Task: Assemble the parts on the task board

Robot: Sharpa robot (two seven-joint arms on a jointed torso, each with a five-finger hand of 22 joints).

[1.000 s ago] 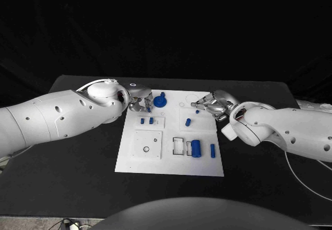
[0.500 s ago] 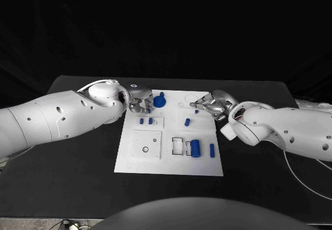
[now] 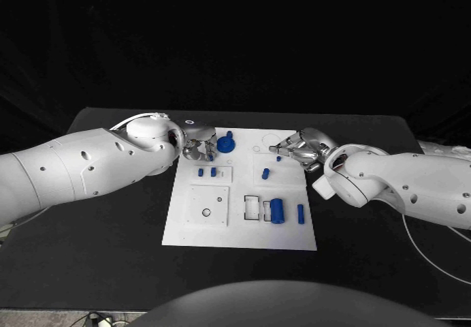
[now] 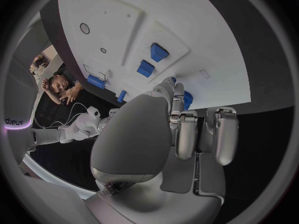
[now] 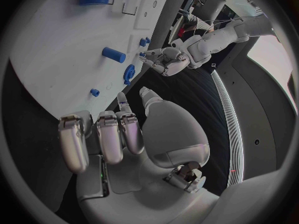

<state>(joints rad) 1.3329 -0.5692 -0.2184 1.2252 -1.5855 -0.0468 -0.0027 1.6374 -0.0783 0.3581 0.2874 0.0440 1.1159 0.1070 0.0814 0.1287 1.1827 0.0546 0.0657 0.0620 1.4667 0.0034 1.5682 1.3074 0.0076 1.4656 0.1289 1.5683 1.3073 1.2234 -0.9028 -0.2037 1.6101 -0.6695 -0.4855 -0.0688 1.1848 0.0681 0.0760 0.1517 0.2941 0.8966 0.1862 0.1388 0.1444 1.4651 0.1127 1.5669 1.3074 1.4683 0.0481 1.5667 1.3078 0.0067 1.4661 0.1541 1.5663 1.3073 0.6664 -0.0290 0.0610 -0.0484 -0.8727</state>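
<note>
Almost nothing has moved since a second ago: my robot hands still hover at the white task board's [image 3: 191, 228] far end.
My left robot hand [image 3: 199, 145], fingers curled and holding a small blue part, waits beside the round blue plastic knob [image 3: 226, 144]; my right robot hand [image 3: 299, 147], empty with fingers curled in, hangs over the small blue peg [image 3: 279, 159], ready to pick.

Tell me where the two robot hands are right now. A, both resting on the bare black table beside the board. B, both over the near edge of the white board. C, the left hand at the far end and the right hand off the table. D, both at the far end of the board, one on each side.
D: in the head view the left hand and the right hand sit at the far end of the task board, either side of the round blue part.
</note>
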